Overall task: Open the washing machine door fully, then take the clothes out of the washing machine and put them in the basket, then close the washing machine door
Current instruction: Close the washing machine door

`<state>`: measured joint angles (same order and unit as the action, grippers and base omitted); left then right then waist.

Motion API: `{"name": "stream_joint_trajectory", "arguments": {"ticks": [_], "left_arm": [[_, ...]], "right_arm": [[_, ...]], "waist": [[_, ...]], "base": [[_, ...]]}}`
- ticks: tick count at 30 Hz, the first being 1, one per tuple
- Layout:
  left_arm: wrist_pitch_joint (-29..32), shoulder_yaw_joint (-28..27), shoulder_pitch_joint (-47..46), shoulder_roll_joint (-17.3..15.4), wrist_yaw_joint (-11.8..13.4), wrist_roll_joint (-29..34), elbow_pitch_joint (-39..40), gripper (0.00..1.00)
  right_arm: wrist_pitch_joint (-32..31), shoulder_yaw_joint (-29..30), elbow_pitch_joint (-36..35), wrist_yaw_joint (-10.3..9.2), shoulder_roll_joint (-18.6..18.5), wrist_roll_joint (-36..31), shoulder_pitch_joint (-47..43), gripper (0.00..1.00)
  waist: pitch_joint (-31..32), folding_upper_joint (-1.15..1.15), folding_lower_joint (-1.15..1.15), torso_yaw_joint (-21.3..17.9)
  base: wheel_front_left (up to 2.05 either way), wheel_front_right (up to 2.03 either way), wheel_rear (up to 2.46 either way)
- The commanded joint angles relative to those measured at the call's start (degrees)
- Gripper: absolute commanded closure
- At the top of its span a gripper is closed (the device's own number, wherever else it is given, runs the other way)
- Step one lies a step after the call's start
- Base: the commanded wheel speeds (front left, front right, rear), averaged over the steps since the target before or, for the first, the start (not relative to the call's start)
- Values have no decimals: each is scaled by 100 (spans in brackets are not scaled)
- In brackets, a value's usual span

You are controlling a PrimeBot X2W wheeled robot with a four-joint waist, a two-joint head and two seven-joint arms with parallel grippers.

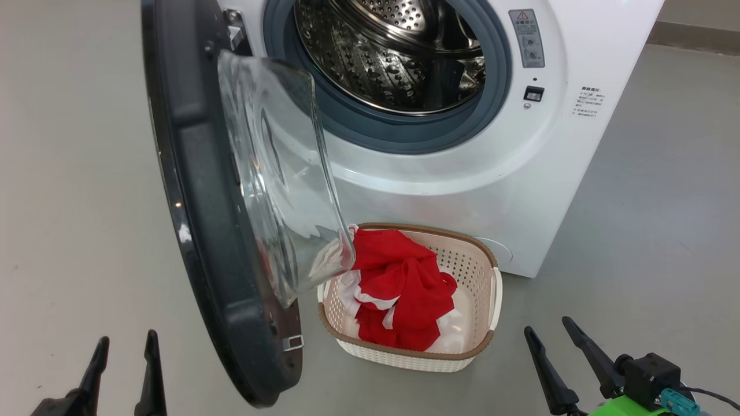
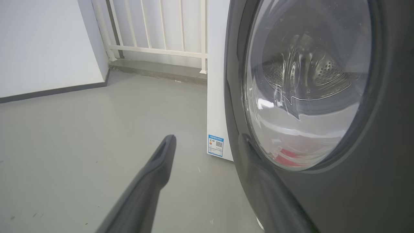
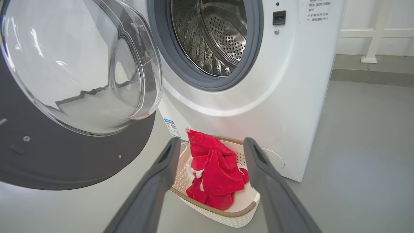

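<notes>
- Left gripper (image 1: 128,342): fingers spread wide, empty, low beside the outer face of the door (image 1: 196,202). In the left wrist view one finger lies along the dark rim; contact cannot be told.
- Right gripper (image 1: 548,334): also wide and empty, well above the floor, aimed at the basket (image 1: 484,348) and apart from it.
- Door: swung out from the washer (image 1: 462,190), hinged on the robot's left. It stands upright and nearly edge-on to the head view.
- Door facing: outer face points to the robot's left, and the glass bowl bulges right, over the basket's left corner. It is round, so it has no long axis; its plane runs from the washer front toward the robot.
- Clothes (image 1: 404,294): a red and white heap in the basket, lying across the basket's width.
- Basket: on the floor, just in front of the washer's base, long axis running roughly from the robot's left to its right.
- Drum (image 1: 393,63): bare steel where visible, no fabric seen.
- Progress, as judged: door opened and clothes moved. Closing the door is left, likely a push on its outer face from the left.
</notes>
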<state>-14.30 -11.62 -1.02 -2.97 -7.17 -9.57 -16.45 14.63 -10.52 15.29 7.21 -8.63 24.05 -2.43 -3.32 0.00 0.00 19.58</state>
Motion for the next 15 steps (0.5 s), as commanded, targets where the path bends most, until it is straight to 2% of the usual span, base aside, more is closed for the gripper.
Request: {"name": "stream_joint_trajectory", "arguments": {"ticks": [1,15], "left_arm": [[-70,-187,-74,-88,-31,79,124,0],[-70,-251,-62,-55,-31,147,192,0]], "right_arm": [[37,-112,-119,28,-36,-35,65,0],[37,-113,-121,28,-26,-43,41,0]], "waist": [[7,0,0,2],[48,0,0,-4]], "base": [[0,0,0],[0,0,0]]}}
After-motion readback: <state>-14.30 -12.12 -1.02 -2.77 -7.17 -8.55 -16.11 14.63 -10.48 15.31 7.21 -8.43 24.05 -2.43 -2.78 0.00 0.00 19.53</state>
